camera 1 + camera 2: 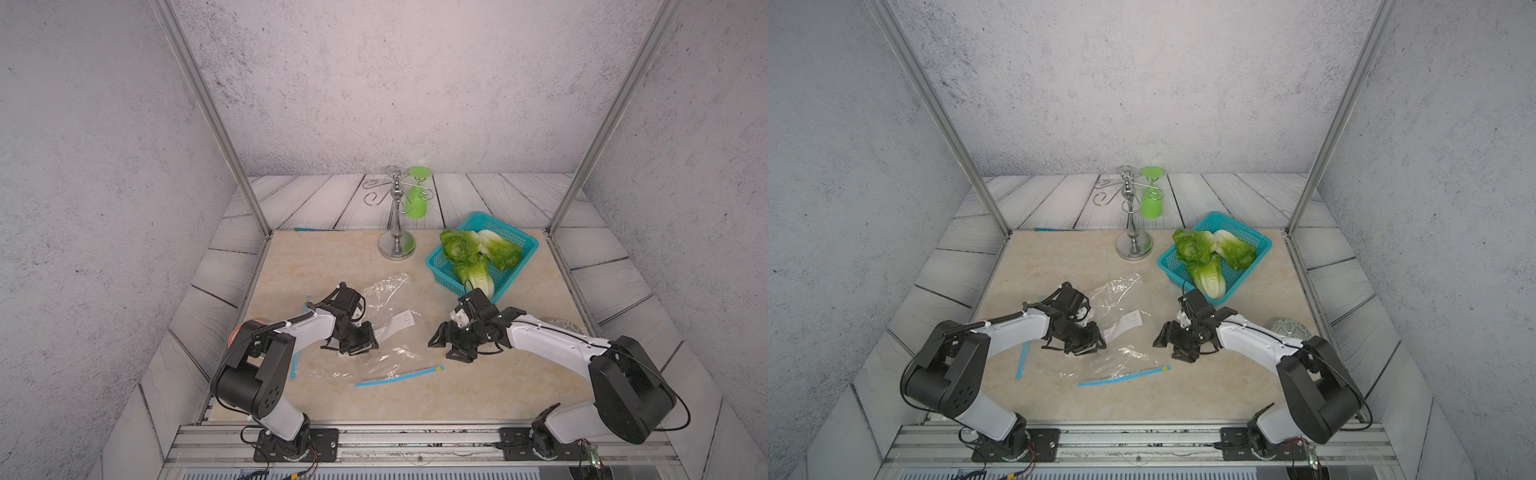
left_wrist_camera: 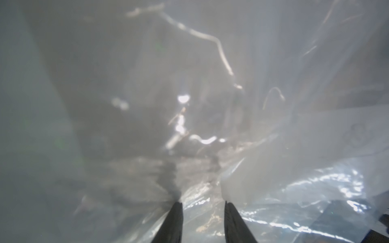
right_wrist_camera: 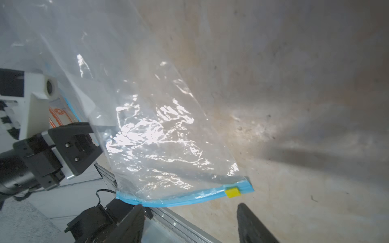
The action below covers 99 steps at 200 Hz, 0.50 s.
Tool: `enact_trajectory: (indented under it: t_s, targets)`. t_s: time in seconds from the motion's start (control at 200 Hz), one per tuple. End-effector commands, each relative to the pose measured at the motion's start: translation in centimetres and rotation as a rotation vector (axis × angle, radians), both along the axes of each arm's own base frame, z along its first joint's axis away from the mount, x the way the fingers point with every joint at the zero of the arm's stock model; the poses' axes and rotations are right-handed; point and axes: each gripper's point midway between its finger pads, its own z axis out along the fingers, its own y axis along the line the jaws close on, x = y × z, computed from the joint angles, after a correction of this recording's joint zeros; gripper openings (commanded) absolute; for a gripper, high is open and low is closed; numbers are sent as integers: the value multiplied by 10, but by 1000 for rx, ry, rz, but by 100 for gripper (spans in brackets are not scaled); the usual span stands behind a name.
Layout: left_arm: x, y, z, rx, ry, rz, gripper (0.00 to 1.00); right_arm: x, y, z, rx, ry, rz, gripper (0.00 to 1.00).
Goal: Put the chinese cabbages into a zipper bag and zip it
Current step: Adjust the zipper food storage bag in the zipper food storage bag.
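Plainly, left jaws stand part shut and right jaws stand released; white label (image 1: 401,322) on zipper bag (image 1: 383,291) unreadable.

Both arms are folded at the elbow with the forearms reaching in toward the middle, pretty much mirrored. The left arm (image 1: 309,328) has its wrist tipped down, so the left gripper (image 1: 356,348) points at the tabletop. In its own wrist view the left gripper (image 2: 203,205) has its fingers (image 2: 174,223) only a little apart, a narrow gap. The right arm (image 1: 552,340) sits low, and the right gripper (image 1: 446,347) aims across toward the left one. Its jaws are spread way wider, clear in the right wrist view (image 3: 190,207). The two grippers are near each other but not touching.
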Motion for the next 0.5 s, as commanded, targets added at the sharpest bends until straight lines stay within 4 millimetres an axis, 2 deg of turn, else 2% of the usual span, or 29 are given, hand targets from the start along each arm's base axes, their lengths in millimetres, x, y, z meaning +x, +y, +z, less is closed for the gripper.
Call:
enact_trajectory:
  t_s: [0.0, 0.085, 0.28, 0.415, 0.49]
  targets:
    - [8, -13, 4, -68, -7, 57, 36, 12, 24, 8, 158, 9, -157, 70]
    - [9, -14, 3, -64, -14, 55, 36, 3, 27, -3, 167, 46, -181, 74]
    - [10, -20, -3, -71, -5, 68, 36, -8, 29, -11, 139, 63, -210, 86]
    - [7, -25, 2, -72, -16, 58, 36, 1, 32, -14, 156, 61, -253, 88]
    - [3, -25, 6, -57, -16, 41, 36, 18, 27, -13, 128, -4, -268, 86]
